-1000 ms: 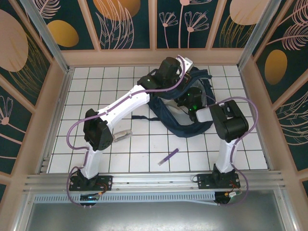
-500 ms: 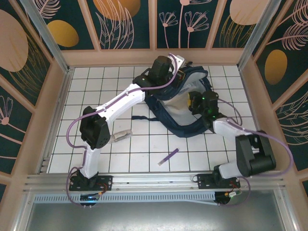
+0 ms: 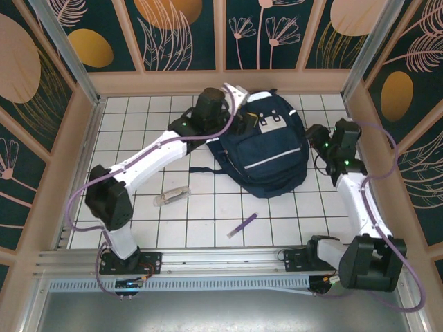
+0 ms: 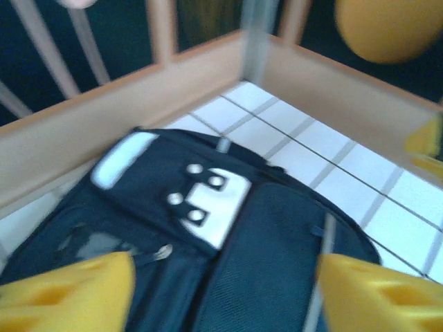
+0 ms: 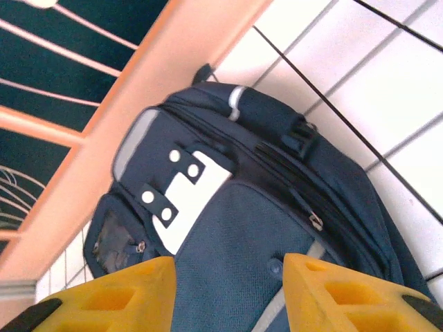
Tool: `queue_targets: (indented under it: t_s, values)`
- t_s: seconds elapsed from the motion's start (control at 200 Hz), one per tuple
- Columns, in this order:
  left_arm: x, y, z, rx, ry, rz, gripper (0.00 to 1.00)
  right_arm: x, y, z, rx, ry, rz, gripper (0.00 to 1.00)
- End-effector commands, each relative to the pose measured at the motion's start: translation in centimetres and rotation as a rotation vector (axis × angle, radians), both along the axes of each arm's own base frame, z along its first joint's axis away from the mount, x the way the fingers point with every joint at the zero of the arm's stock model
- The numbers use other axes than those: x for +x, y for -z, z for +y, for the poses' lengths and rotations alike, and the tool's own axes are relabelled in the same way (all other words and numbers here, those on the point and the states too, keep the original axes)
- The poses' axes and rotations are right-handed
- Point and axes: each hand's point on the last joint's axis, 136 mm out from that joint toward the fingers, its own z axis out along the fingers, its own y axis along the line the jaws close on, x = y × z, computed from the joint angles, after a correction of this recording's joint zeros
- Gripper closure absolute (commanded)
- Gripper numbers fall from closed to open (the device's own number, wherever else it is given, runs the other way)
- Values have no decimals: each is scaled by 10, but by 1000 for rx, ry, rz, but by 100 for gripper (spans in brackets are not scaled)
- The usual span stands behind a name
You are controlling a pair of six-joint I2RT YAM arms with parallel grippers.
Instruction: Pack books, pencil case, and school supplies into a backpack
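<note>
Backpack, at the jaws: the backpack (image 4: 228,263) lies front face up on the table (image 3: 138,124) against the far wall. Neither pair of jaws touches it.
Left jaws: your left gripper (image 4: 221,294) stands wide, holding nothing. It hovers over the backpack's top end, with the white patch (image 4: 214,200) just ahead of it.
Right jaws: your right gripper (image 5: 228,290) stands at a middling gap, holding nothing. It sits just off the backpack's right side, looking across the mesh pocket (image 5: 228,242).
Zip: the right wrist view shows a zip pull (image 5: 315,222) on a line that looks closed. You see no open mouth from any view.
Pen: the purple pen (image 3: 243,225) lies on the table, apart from the backpack's near edge.
Packet: the small clear packet (image 3: 172,196) lies well apart from the backpack, off its near left corner.
Risk, access: if you fetch the pen or packet now, you will likely have nowhere to drop it, because the bag lies flat with no gap held open.
Risk, fabric: if one jaw pinches the face cloth instead of the zip pull or rim, the whole bag may drag or fold.
Risk, pen: it is thin and flat on the tiles, so jaws closing high may skid it away.
Risk, packet: it is clear and slick, so it may slip from a light grip.
Risk, arms: both wrists crowd the backpack, so converging on the top end could knock them together.
</note>
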Motion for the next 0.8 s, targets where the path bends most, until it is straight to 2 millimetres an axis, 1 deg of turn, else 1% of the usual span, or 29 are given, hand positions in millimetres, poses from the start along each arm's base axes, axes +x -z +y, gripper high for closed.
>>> queue_targets:
  t_s: [0.0,0.055,0.12,0.17,0.27,0.335,0.4,0.49,0.606,0.686,0.791]
  values:
    - [38,23,57,-27,-286,65,1,6,17,22,-90,-191,91,55]
    - [49,44,59,-35,-237,151,1,9,29,34,-64,-223,130,55]
    - [67,73,63,-50,-221,274,1,10,47,43,-51,-234,177,55]
    - [78,94,60,-47,-185,334,1,9,62,49,-50,-238,217,55]
    - [88,126,45,0,-103,314,1,7,93,52,-48,-234,287,55]
    - [94,143,44,21,-101,290,1,7,108,52,-48,-234,318,56]
    - [97,162,44,53,-96,283,1,9,121,52,-86,-237,341,57]
    - [91,192,48,108,-86,303,3,13,137,52,-129,-252,365,60]
    - [71,231,59,212,-100,360,7,24,155,52,-151,-270,370,63]
    - [52,247,71,257,-113,405,9,34,164,55,-152,-286,360,64]
    - [26,258,91,290,-146,452,12,49,169,62,-130,-312,332,65]
